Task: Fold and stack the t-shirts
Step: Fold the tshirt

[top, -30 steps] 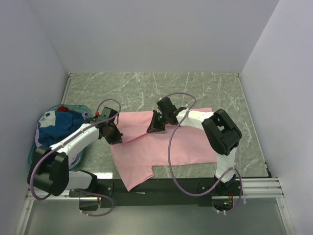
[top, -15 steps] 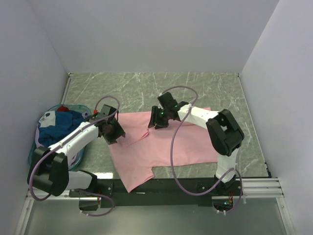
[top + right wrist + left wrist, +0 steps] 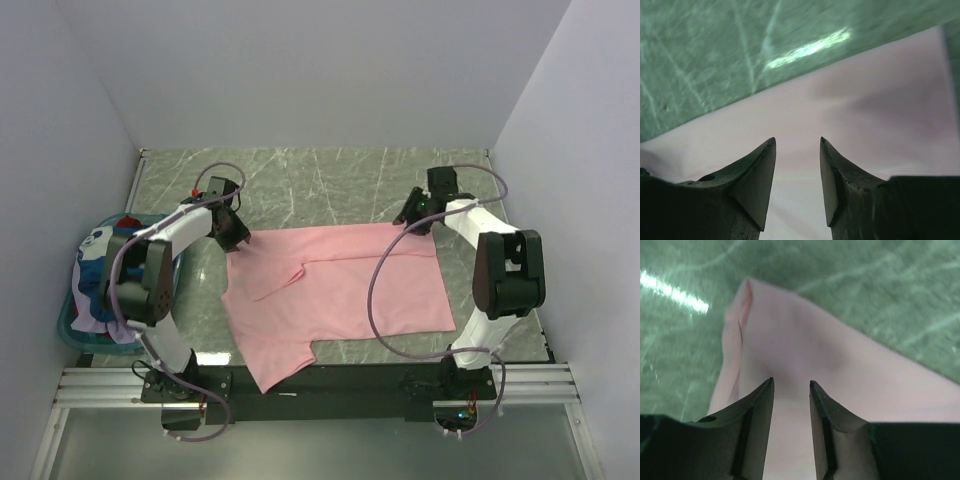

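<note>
Marbled desk (image 3: 320,180) — we've swung left tool (image 3: 232,234) and right tool (image 3: 414,216) to the far corners of the pink t-shirt (image 3: 340,295), both spread, nothing pinched — likely a flat drag toward the back next.

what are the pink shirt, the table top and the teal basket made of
Pink shirt: soft matte cloth, it creases and folds flat. Table top: green marble-look surface with white veins, glossy enough to reflect lights; possibly laminate. Basket: teal, smooth stiff rim, probably plastic.
</note>
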You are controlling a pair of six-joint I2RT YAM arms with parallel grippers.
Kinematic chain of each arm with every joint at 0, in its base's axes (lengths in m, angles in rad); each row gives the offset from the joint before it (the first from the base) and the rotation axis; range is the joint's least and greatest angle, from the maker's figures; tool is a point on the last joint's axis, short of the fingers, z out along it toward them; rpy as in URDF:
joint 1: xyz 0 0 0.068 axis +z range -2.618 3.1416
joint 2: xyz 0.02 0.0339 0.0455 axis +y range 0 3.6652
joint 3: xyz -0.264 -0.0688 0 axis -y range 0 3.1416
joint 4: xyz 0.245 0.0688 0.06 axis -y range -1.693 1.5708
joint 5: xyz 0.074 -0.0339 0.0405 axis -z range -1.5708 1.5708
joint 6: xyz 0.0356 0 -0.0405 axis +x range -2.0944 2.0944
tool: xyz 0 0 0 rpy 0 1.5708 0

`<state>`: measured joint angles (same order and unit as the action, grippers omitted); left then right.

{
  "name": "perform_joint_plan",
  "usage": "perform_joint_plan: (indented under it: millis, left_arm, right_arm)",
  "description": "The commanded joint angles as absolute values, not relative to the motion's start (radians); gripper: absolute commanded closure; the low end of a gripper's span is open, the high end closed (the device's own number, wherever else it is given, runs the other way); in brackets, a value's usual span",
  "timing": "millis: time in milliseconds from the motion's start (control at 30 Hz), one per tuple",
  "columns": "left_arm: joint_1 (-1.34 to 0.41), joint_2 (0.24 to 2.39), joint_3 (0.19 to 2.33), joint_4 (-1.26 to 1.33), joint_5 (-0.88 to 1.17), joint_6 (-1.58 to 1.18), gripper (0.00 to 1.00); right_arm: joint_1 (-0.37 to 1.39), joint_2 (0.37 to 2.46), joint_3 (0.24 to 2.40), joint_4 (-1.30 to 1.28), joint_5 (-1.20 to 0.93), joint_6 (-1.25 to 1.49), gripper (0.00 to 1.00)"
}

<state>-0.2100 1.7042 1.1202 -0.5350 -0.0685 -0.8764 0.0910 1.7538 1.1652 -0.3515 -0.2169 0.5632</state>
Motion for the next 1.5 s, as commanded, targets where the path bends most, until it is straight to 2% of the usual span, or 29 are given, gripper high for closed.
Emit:
perform_joint_plan:
  millis: [0, 433, 667, 900, 1000, 1167, 1300, 1467]
  left_arm:
    - [-0.175, 1.788, 1.203, -0.514, -0.075, -0.842, 0.6]
    - [-0.118, 2.072, 1.425, -0.566, -0.04, -0.825, 0.62]
    - [-0.103, 2.212, 1.595, -0.601, -0.017, -0.824, 0.6]
    - [-0.081, 2.293, 1.755, -0.603, 0.023, -0.815, 0.51]
    - [-0.078, 2.258, 1.744, -0.585, 0.018, -0.804, 0.48]
    - [-0.077, 2.21, 1.694, -0.537, 0.015, -0.799, 0.48]
    - [-0.077, 2.233, 1.692, -0.538, 0.038, -0.795, 0.48]
    - [-0.075, 2.238, 1.674, -0.528, 0.029, -0.793, 0.48]
  right_arm:
    - [0.025, 1.787, 1.18, -0.365, -0.206, 0.522, 0.53]
    - [-0.081, 2.012, 1.345, -0.423, -0.216, 0.52, 0.57]
    - [-0.11, 2.154, 1.563, -0.483, -0.213, 0.526, 0.57]
    - [-0.115, 2.266, 1.738, -0.46, -0.259, 0.519, 0.56]
    - [-0.115, 2.173, 1.682, -0.388, -0.265, 0.518, 0.55]
    - [-0.138, 1.976, 1.445, -0.244, -0.307, 0.56, 0.56]
    - [-0.167, 1.919, 1.286, -0.172, -0.406, 0.592, 0.57]
    - [-0.192, 1.939, 1.229, -0.153, -0.422, 0.588, 0.59]
